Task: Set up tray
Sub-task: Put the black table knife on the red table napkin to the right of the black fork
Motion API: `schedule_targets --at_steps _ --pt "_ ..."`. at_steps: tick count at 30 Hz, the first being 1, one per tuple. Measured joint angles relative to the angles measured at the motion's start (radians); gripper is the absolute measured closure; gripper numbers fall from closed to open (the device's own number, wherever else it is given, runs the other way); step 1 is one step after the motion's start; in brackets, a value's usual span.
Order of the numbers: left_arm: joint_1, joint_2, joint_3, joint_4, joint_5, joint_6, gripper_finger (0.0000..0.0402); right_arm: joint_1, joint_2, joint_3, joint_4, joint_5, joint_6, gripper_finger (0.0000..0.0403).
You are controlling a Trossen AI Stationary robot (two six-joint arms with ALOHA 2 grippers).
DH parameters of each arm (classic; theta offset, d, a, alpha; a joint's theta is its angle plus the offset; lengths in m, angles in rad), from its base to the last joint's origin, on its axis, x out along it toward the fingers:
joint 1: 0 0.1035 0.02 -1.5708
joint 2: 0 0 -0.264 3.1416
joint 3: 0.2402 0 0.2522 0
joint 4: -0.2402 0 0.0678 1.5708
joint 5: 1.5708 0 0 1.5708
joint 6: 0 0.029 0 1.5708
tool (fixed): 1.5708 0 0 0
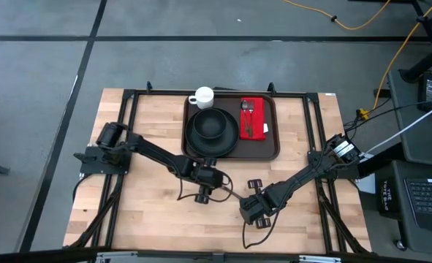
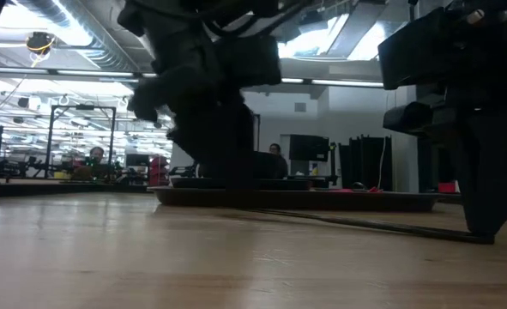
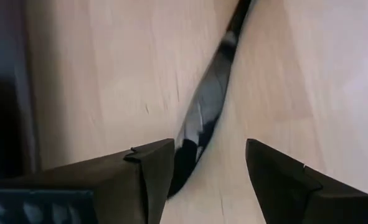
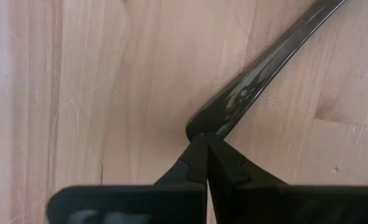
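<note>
Closest to me on the wooden table (image 1: pixel 150 219), I have the right gripper (image 1: pixel 251 212) low over the bare boards near the front edge, its fingers (image 4: pixel 199 163) pressed together with nothing between them. Right at their tips lies the end of a dark, shiny knife (image 4: pixel 258 74), flat on the wood and running away from the gripper; whether the tips touch it I can't say.

A little further in, my left gripper (image 1: pixel 203 191) sits over the wood just in front of the tray, jaws spread apart and empty. In the left wrist view the knife blade (image 3: pixel 202 118) lies on the table between and beyond the two fingers (image 3: pixel 152 168), apart from both.

Beyond both arms, the tray (image 1: pixel 273 150) sits at the back middle of the table, dark brown, flat on the surface. On it I see a round black plate (image 1: pixel 195 142) with a black bowl (image 1: pixel 213 124) on it at the left, and a red napkin (image 1: pixel 258 106) at the right carrying a fork and spoon (image 1: pixel 248 117). A white cup (image 1: pixel 203 96) stands at the tray's far left corner.

From table height, the tray (image 2: pixel 322 199) shows as a low dark slab behind the arms.
</note>
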Motion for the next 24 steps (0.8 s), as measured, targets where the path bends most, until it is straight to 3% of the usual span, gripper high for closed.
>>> schedule_targets --at_steps 20,24 --pt "0.039 0.022 -0.008 -0.045 0.034 -0.045 0.0212 0.000 0.000 0.001 0.000 0.003 -0.003 0.0400" --pt "0.039 0.022 -0.022 -0.047 0.004 -0.045 0.0212 0.000 0.000 0.001 0.000 0.003 -0.003 0.0400"
